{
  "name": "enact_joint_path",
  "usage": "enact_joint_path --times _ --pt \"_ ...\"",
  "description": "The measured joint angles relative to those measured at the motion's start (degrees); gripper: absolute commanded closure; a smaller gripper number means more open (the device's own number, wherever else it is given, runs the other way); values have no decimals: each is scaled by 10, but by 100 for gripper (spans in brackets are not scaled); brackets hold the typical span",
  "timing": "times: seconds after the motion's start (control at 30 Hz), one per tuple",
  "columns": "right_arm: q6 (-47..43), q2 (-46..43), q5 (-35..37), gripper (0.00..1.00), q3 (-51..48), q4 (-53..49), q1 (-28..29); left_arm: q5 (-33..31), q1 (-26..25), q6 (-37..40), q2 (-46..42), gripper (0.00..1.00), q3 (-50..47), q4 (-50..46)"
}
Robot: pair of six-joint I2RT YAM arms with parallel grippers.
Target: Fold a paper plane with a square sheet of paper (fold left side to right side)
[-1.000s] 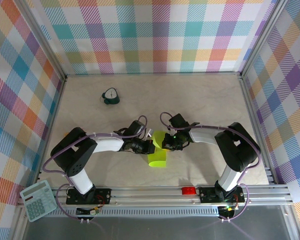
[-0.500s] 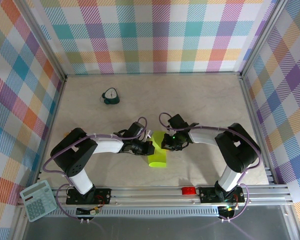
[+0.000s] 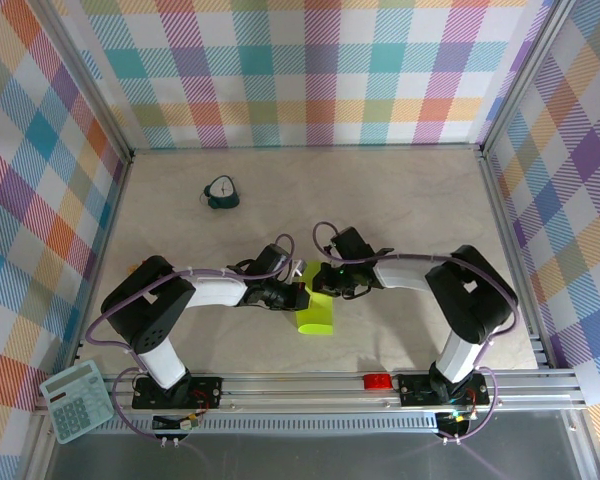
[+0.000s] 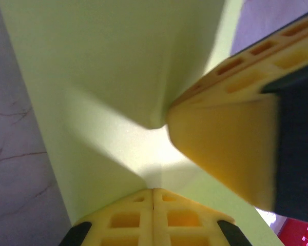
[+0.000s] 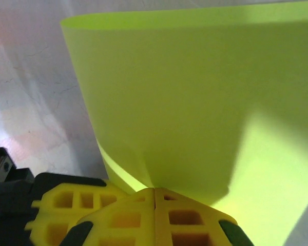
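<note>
Square sheet of paper (curled upward) is pressed down by left gripper, and right gripper slides over it.

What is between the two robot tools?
The square sheet of paper. In the top view, the left tool and right tool face each other across it, both shut.

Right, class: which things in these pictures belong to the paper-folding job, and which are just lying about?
Part of the job:
- square sheet of paper, under both arms' closed jaws

Just lying about:
- small teal clock
- small red block
- calculator
</note>
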Motion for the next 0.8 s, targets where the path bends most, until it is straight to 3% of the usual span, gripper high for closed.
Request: enact_joint_path --times 0.47,0.8 --pt "0 43 0 100 43 -42 0 2 0 -5 -9 100 -24 35" --pt "2 51 -7 100 54 -59 3 1 -16 -30 -76 100 -106 61"
